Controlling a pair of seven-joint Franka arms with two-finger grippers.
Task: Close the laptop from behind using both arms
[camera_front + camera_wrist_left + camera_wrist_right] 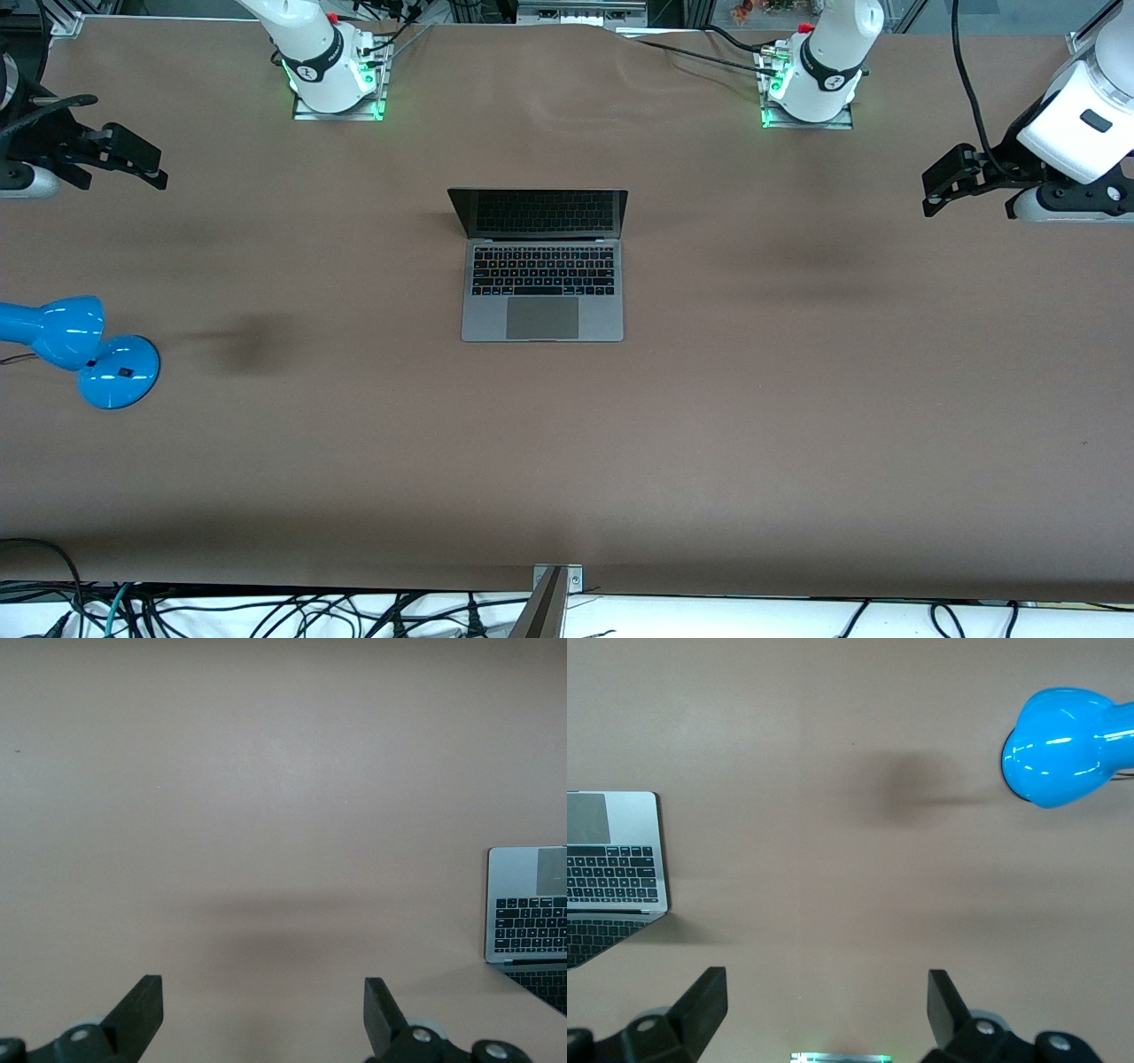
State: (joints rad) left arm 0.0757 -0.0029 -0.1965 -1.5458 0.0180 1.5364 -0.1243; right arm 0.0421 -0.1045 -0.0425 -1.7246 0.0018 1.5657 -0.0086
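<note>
Starting step: bring both arms in over the lid's back
Right pincer: spread open, empty, hanging over the tabletop at the right arm's end, near the blue lamp
Laptop: open, mid-tabletop, screen upright toward the bases
Left pincer: fingers apart, empty, over the left arm's end
Advice: push the lid's top edge evenly at both corners

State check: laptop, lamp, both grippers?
laptop: open, lid upright, screen dark, mid-table.
lamp: on the table at the right arm's end; on or off unclear.
left gripper: open, empty, up over the left arm's end of the table.
right gripper: open, empty, up over the right arm's end of the table.
</note>
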